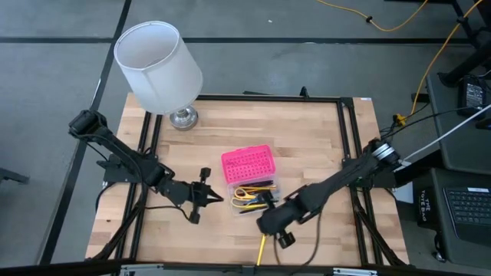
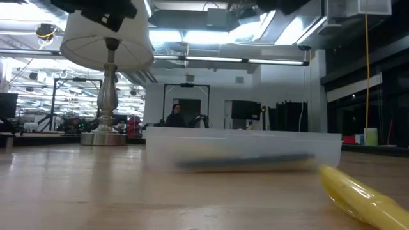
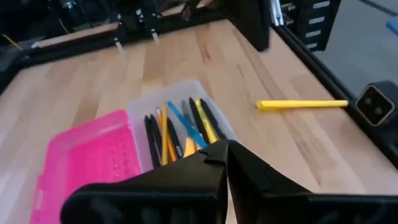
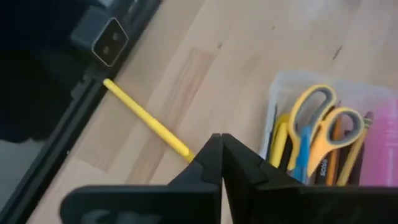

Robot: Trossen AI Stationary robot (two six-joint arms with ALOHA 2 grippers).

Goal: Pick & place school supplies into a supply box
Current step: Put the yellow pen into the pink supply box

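Observation:
The supply box lies open mid-table. Its pink lid (image 1: 247, 163) is flat on the far side of its clear base (image 1: 268, 188). Pencils and pens (image 3: 180, 127) and yellow-handled scissors (image 4: 323, 118) lie in the base. One yellow pen (image 1: 261, 249) lies loose on the wood near the front edge, also visible in the right wrist view (image 4: 146, 119). My left gripper (image 1: 219, 198) is shut just left of the base, with nothing in it (image 3: 227, 152). My right gripper (image 1: 265, 221) is shut above the table between the base and the loose pen, also with nothing in it (image 4: 221, 146).
A white-shaded lamp (image 1: 159, 65) on a metal foot stands at the far left corner. A black frame (image 1: 349, 138) runs along the table's edges. Bare wood lies left of the box and along the near edge. In the low view a person (image 2: 174, 115) sits far behind the table.

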